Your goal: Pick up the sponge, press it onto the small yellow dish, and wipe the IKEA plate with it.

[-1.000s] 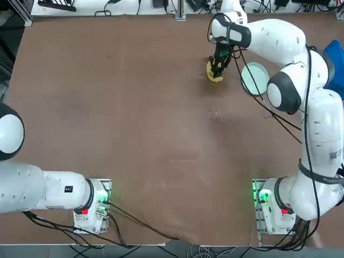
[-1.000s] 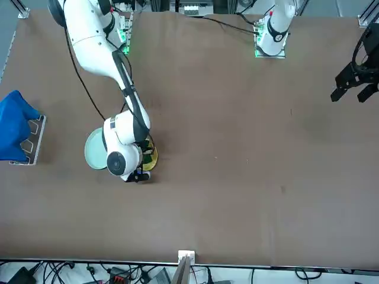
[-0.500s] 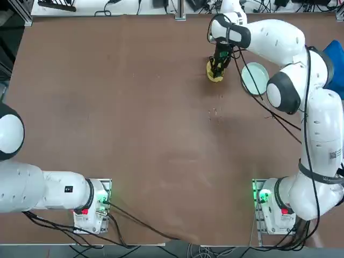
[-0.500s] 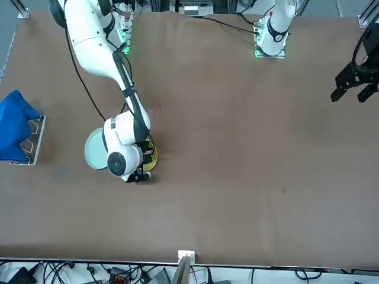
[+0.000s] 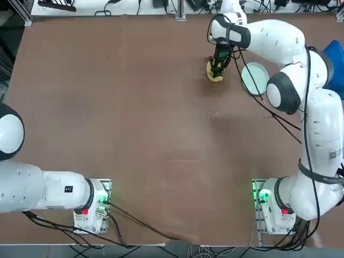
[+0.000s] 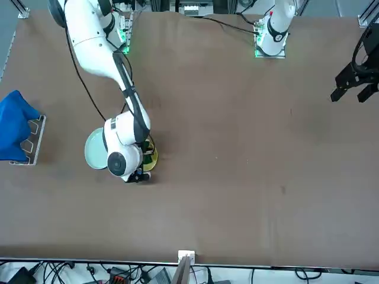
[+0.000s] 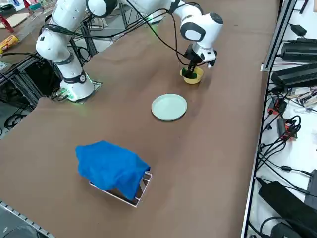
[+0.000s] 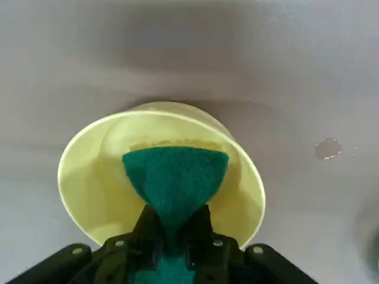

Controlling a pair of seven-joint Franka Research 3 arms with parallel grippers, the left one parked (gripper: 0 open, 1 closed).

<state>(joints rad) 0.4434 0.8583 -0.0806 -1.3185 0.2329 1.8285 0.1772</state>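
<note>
Sponge (image 8: 175, 177) is pinched in the right claw (image 8: 175, 248) and pressed into the yellow dish (image 8: 89, 183), a little right of centre on the desk (image 5: 134, 118). Pressure should be kept vertical so the dish is not tipped; the mint plate (image 5: 255, 78) lies just beside.

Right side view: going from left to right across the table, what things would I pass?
Blue cloth → IKEA plate → small yellow dish, where the right gripper presses the sponge in, fingers shut on it.

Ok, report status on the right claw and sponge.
Right claw shut on sponge. Sponge down inside small yellow dish. IKEA plate beside it, untouched. Nothing in the way.
</note>
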